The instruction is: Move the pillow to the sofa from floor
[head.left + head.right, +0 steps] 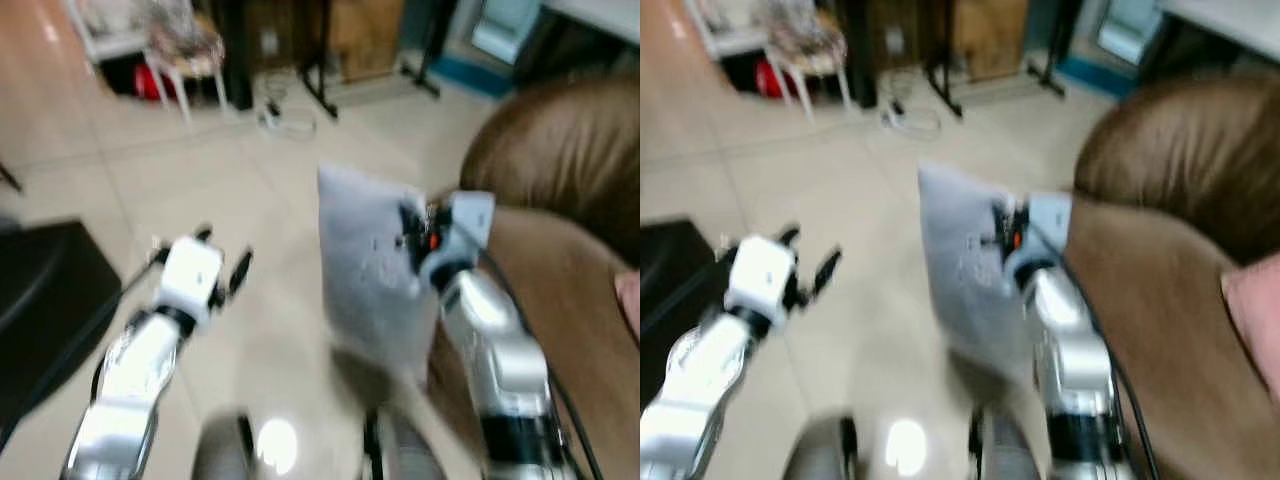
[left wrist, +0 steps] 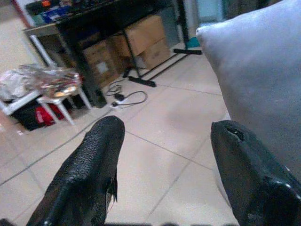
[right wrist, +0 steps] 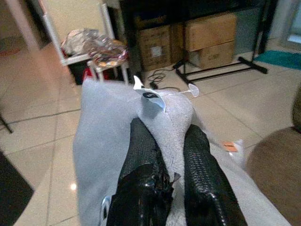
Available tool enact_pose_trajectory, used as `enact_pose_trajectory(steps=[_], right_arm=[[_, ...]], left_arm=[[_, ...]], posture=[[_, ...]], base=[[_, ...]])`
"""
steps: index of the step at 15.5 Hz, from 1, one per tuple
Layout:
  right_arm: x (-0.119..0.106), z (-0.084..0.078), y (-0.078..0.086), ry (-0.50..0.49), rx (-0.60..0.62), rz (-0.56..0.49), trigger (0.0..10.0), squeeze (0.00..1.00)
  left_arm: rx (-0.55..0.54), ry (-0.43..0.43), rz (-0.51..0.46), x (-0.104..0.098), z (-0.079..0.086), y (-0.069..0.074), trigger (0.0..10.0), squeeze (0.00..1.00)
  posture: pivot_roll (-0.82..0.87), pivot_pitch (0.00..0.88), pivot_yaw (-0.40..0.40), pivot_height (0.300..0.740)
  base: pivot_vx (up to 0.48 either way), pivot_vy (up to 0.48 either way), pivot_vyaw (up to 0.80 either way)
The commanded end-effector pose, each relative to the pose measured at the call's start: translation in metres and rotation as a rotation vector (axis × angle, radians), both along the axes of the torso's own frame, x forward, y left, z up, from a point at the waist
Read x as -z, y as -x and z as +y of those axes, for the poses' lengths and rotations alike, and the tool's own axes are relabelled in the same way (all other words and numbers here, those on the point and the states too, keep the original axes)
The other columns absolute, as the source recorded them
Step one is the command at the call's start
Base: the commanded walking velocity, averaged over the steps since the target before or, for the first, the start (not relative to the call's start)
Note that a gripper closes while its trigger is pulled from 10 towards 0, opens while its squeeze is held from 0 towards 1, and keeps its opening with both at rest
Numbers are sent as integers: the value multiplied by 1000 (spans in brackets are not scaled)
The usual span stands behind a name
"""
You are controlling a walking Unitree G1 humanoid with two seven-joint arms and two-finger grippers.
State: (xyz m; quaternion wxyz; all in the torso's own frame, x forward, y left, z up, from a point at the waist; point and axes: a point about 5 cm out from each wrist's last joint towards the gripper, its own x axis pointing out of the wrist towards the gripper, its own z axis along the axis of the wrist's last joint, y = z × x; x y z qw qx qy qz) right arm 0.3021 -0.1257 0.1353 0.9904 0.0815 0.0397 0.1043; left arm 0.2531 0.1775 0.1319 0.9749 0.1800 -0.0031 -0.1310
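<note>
Pillow point(image 1: 370, 280): pale grey, hanging upright off the floor, held by one edge, just beside the brown sofa point(image 1: 570, 250) and not yet on it.
Right gripper point(image 3: 164, 141): the two black fingers are pinched into the pillow's fabric near its white tag; a firm hold, by the look of it.
Left gripper point(image 2: 164, 155): fingers spread apart, holding nothing, hovering over the tiled floor point(image 1: 240, 200) with the pillow's face close alongside one finger.
Progress: the lift from the floor looks done; the carry across and the set-down on the seat remain. I'd call it a little past halfway.
What is left: swing the pillow over the seat's open edge, lower it onto the cushion, let go.
Sofa: large, brown, rounded arm at the far side; a pink thing point(image 1: 1255, 310) lies at its far edge, too blurred to name.
In the way: no sofa arm stands between pillow and seat; nothing blocks the path.
Surroundings: a dark object point(image 1: 45, 300) low at the robot's left; a white stool point(image 3: 96, 59) heaped with crumpled wrapping; cardboard boxes point(image 3: 207, 33) under a dark table point(image 2: 103, 19); a cable point(image 2: 124, 99) coiled on the tiles.
Picture quality: head views are smeared, so fine detail is uncertain.
</note>
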Motion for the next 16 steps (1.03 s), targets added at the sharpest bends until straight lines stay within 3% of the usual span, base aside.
enact_pose_trajectory(steps=[1,4,15,16], right_arm=[[-5,-2,1,10,10,-41,0,0],[8,-1,3,19,-38,2,0,0],[41,-15,12,44,4,109,0,0],[46,-17,14,68,4,136,10000,0]], left_arm=[[-9,-5,-7,0,1,-1,10000,0],[-45,4,18,6,10,3,10000,0],[-79,24,45,15,16,9,10000,0],[-92,46,58,20,19,11,10000,0]], posture=[[-105,0,-54,711],[-102,0,-59,740],[-109,0,-52,740],[-111,0,-51,740]], base=[[0,0,0],[0,0,0],[0,0,0],[0,0,0]])
